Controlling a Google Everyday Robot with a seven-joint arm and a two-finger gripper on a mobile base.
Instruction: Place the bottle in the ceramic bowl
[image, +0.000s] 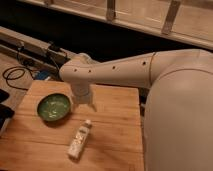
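Observation:
The bottle is small, slim and whitish with a white cap, and lies on its side on the wooden table, cap pointing to the upper right. The ceramic bowl is round, green and empty, and sits on the table to the upper left of the bottle. My gripper hangs from the white arm just right of the bowl and above the bottle's cap end. It holds nothing that I can see.
My white arm reaches in from the right over the table's back edge. Black cables and a dark rail lie on the floor behind the table at the left. A dark object sits at the table's left edge.

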